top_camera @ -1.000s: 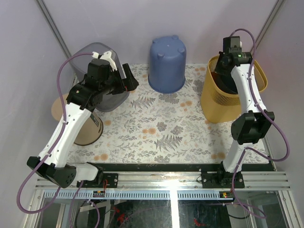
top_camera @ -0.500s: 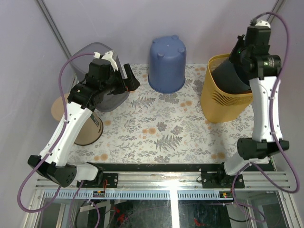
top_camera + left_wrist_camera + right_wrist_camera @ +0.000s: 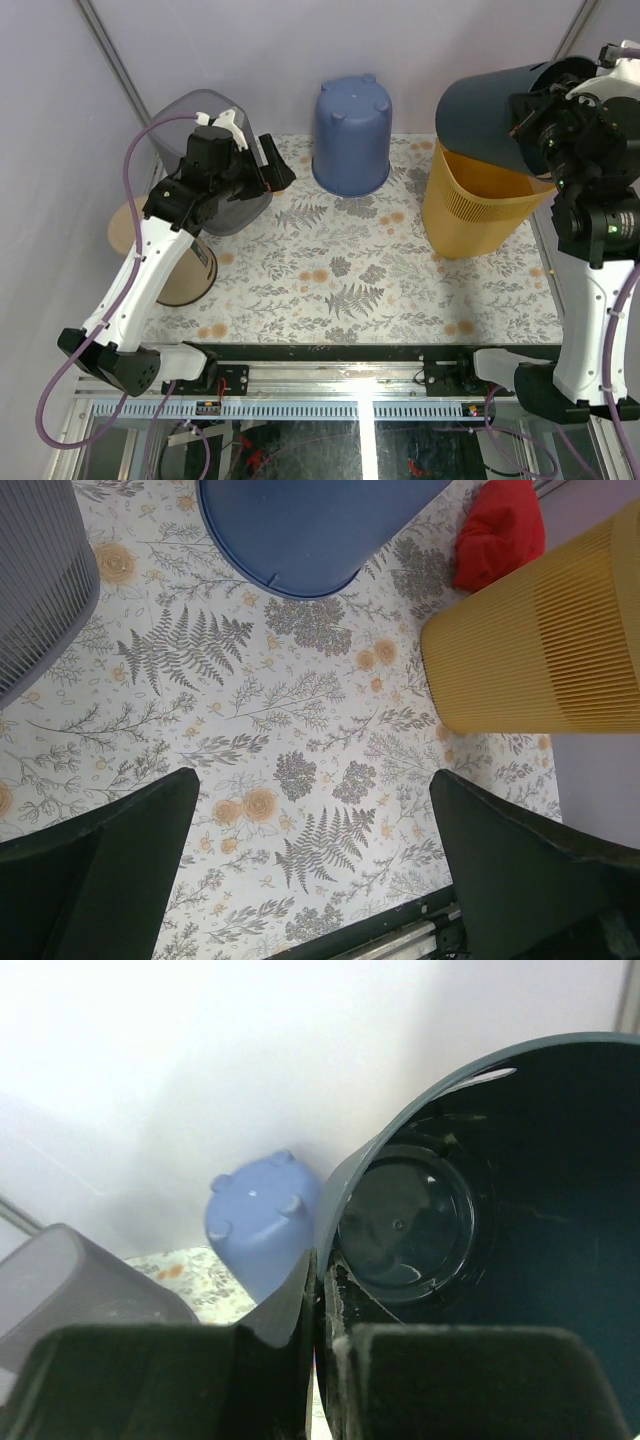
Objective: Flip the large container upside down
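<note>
The large dark blue-grey container (image 3: 487,112) is lifted out of the yellow ribbed basket (image 3: 468,215) and hangs tilted on its side above it, mouth toward the right. My right gripper (image 3: 528,128) is shut on its rim. In the right wrist view the fingers pinch the rim wall (image 3: 320,1290), and the container's dark inside (image 3: 470,1210) fills the right part of the frame. My left gripper (image 3: 276,170) is open and empty, held above the table beside the grey bin (image 3: 205,110); its fingers frame the floral tablecloth in the left wrist view (image 3: 315,860).
An upside-down light blue bucket (image 3: 350,135) stands at the back centre. A brown container (image 3: 190,275) sits at the left under my left arm. A red cloth (image 3: 497,530) lies behind the yellow basket (image 3: 540,630). Walls close in the back and sides.
My right arm has risen and swung right, pulling the dark container up out of the yellow basket and tilting it onto its side. My left arm has barely moved.
</note>
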`<action>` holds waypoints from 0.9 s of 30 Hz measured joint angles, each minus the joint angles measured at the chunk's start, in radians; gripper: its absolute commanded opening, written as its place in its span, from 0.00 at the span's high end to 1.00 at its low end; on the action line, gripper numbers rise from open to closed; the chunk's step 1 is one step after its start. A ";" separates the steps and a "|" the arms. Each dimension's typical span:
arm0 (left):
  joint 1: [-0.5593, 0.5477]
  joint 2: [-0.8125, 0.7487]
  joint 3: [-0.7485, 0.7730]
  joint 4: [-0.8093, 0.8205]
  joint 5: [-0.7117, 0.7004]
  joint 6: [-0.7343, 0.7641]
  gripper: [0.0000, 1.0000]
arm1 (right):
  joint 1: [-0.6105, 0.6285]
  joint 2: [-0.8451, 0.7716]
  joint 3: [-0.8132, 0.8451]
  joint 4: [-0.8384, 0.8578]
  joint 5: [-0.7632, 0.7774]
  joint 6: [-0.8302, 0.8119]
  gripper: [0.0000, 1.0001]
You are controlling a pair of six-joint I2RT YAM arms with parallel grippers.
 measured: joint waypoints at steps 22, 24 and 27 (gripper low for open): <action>0.005 -0.155 -0.126 0.066 -0.007 -0.076 0.00 | 0.022 0.003 -0.348 0.390 -0.602 0.350 1.00; 0.005 -0.167 -0.143 0.066 -0.010 -0.081 0.00 | 0.065 0.047 -0.364 0.402 -0.616 0.359 1.00; 0.005 -0.183 -0.164 0.066 -0.014 -0.086 0.00 | 0.147 0.113 -0.376 0.423 -0.631 0.367 1.00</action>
